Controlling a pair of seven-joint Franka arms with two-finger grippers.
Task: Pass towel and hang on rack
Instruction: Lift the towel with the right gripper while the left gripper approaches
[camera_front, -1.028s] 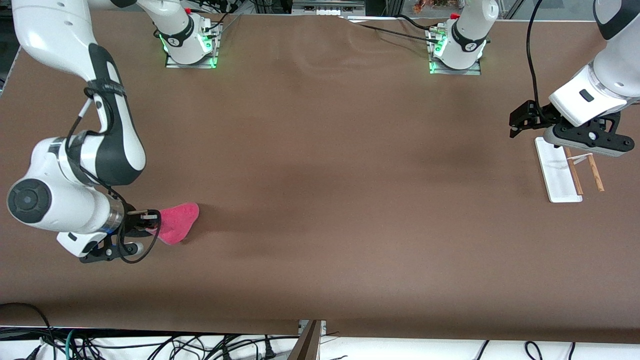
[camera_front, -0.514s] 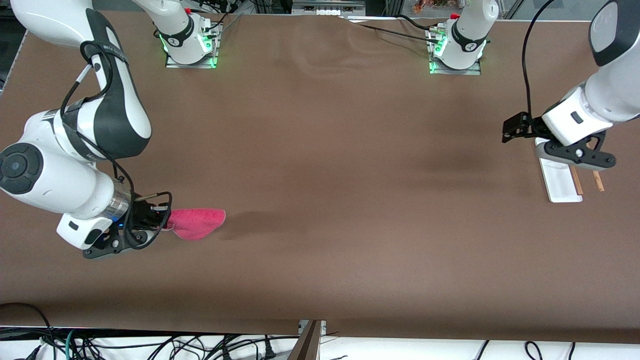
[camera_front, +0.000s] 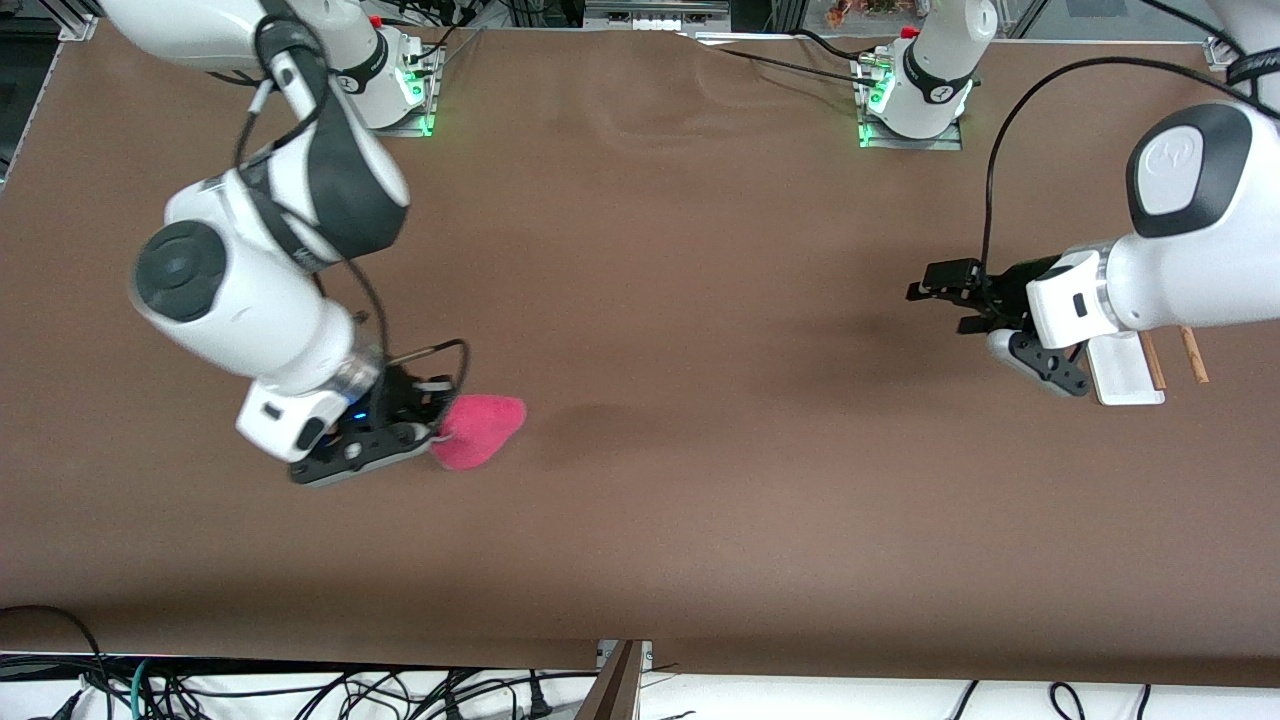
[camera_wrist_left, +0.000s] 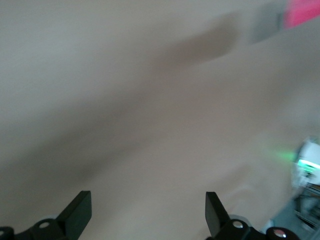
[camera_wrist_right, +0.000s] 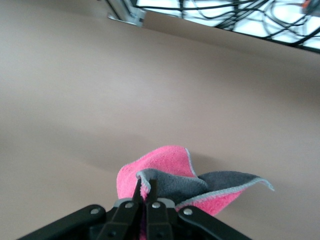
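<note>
- You had no readable writing here: only a small round emblem on the left arm's (camera_front: 1180, 260) grey cap and on each base, too small to read.
- Against the frame a second earlier, your right arm (camera_front: 250, 300) had swung in from the right arm's end of the table toward the middle, carrying the towel (camera_front: 480, 430) with it.
- Your left arm had come off its place over the rack (camera_front: 1125, 365) and reached toward the middle of the table; the rack itself had not moved.
- Your right gripper (camera_front: 438, 425) was clamped tight on the towel, fingers together on one edge of it; in the right wrist view the cloth (camera_wrist_right: 165, 180) bunched straight out past the fingertips (camera_wrist_right: 149, 192), pink with a grey underside and pale hem.
- The towel hung from that gripper over bare table (camera_front: 680, 480), well apart from the rack.
- Your left gripper (camera_front: 935, 300) stood wide and held nothing, over the table just beside the rack; its two fingertips (camera_wrist_left: 80, 210) showed far apart in the left wrist view, with a blurred pink patch of towel (camera_wrist_left: 302, 12) far off.
- The rack stood at the left arm's end of the table, white base partly under the left arm, two brown rods (camera_front: 1190, 355) beside it.
</note>
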